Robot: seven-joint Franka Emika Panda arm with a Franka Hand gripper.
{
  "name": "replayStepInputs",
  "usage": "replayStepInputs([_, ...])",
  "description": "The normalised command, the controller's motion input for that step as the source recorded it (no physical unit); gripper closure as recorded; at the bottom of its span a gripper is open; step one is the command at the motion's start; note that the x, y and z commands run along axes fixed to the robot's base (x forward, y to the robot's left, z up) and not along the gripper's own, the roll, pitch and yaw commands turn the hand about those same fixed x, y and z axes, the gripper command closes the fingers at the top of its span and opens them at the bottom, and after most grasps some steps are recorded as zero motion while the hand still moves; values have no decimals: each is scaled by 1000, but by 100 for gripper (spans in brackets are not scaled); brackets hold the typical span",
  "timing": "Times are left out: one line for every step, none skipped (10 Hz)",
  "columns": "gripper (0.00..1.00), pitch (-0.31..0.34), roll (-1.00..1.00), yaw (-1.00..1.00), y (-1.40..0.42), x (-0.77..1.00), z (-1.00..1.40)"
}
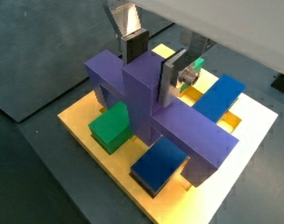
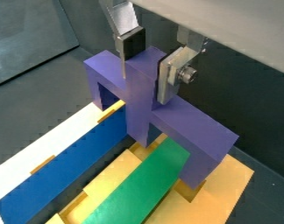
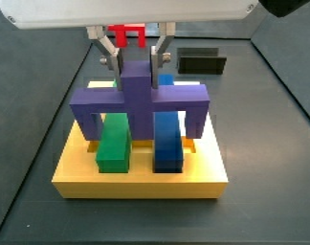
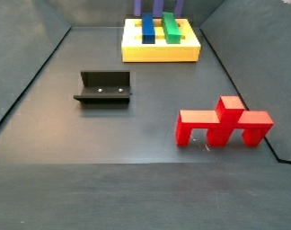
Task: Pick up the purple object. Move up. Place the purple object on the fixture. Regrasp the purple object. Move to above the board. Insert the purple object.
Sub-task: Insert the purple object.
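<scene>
The purple object (image 1: 168, 122) is a bridge-shaped block with a raised ridge on top. It is held in the air above the yellow board (image 1: 80, 122), over a green piece (image 1: 110, 127) and a blue piece (image 1: 159, 162). It shows in the wrist view (image 2: 168, 122) and in both side views (image 3: 136, 96) (image 4: 138, 7). My gripper (image 1: 154, 66) is directly above it, with its fingers on either side of the ridge's top and closed against it. The gripper also shows in the wrist view (image 2: 148, 66) and a side view (image 3: 143, 65).
The fixture (image 4: 103, 87) stands on the dark floor away from the board (image 4: 160, 52); it shows behind the board in a side view (image 3: 203, 63). A red block (image 4: 224, 124) stands on the floor near the tray's edge.
</scene>
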Motion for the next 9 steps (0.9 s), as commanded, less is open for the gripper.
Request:
replayStepInputs([100,69,221,0,-49,17,6])
replayStepInputs([100,77,236,0,-20,0,6])
replayStepInputs([100,66,270,23,0,0,0])
replayStepInputs([100,0,207,40,-3,0,-83])
replayStepInputs([100,0,196,51,-37,57,-160])
replayStepInputs([100,-3,213,77,-54,77,-211])
replayStepInputs([100,-11,224,74,-54,17,-226])
replayStepInputs([100,-16,194,83,-66,29,-191])
replayStepInputs([100,0,169,83,-97,151,-97])
